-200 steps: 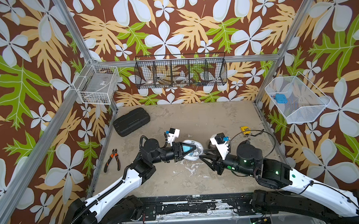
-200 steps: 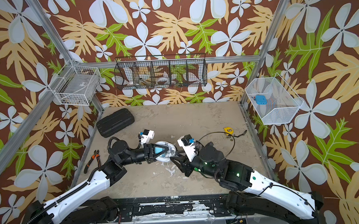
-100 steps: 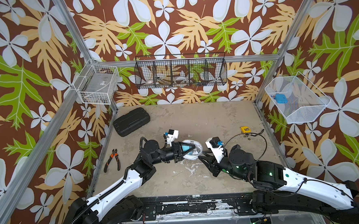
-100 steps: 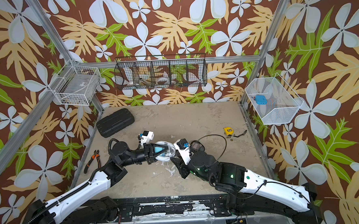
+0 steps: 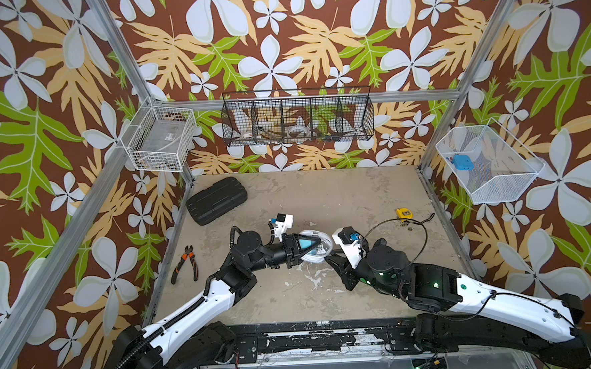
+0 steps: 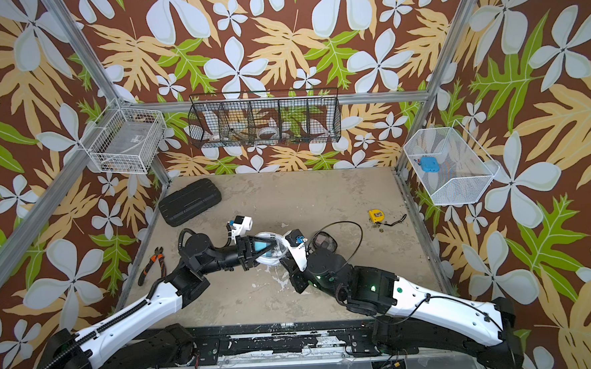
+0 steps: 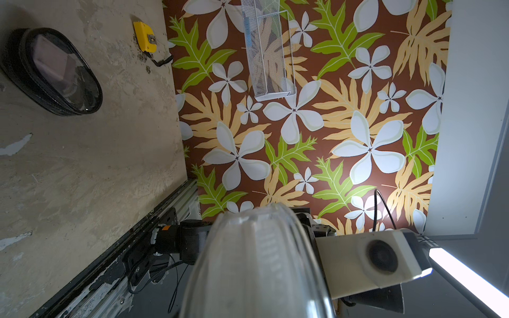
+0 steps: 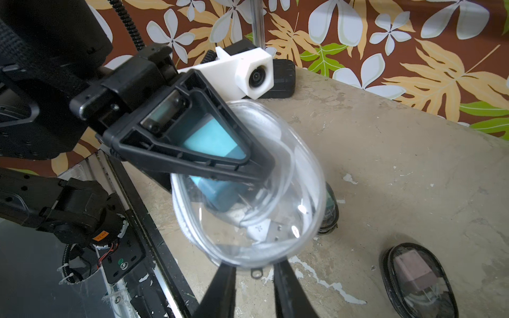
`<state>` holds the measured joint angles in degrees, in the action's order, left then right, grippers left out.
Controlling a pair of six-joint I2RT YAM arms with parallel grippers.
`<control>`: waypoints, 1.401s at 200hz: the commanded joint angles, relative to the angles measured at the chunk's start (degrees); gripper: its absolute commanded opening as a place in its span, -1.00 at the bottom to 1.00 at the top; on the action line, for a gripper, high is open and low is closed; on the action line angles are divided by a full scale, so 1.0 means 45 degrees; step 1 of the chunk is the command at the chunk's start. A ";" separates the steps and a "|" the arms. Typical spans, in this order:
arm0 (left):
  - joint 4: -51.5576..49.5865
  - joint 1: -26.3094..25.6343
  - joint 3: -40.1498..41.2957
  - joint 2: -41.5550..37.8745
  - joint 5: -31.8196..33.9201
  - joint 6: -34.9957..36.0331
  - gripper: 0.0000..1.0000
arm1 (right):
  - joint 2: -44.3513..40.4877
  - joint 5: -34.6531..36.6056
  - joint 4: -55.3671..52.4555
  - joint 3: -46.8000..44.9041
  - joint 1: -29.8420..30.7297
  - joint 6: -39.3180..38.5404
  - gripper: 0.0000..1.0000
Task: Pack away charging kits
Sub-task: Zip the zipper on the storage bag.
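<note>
Flowered wallpaper surrounds a worn tan bench [image 5: 322, 191]. Above its middle, the left gripper [image 5: 314, 247] grips a clear pouch [image 8: 275, 220] across its body and holds it off the surface. Through the plastic we see a teal plug [image 8: 209, 141] and a white cable [image 8: 287, 165]. The right gripper [image 8: 254, 271] sits at the pouch's opposite rim. Its fingers [image 8: 223, 286] stand slightly apart with the small zipper pull [image 8: 257, 274] in the gap, and we cannot tell whether they touch it. A black-rimmed pouch [image 8: 418, 278] holding a pink plug [image 8: 410, 265] lies flat toward the right edge. A black hard case [image 5: 216, 200] lies near the far left corner, pliers [image 5: 185, 267] by the left edge and a yellow tape measure [image 5: 404, 213] by the right edge.
</note>
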<state>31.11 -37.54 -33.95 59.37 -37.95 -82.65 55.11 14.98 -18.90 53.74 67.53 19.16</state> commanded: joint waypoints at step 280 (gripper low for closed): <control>-0.2831 0.0495 0.0098 -0.0815 -0.5045 0.4466 -1.00 | 0.0454 -0.1503 0.0682 0.1876 -0.0308 -0.4434 -1.00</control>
<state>23.77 -35.55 -34.30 55.96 -52.99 -65.63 57.19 12.16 -25.23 61.19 66.26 1.54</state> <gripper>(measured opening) 0.350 0.051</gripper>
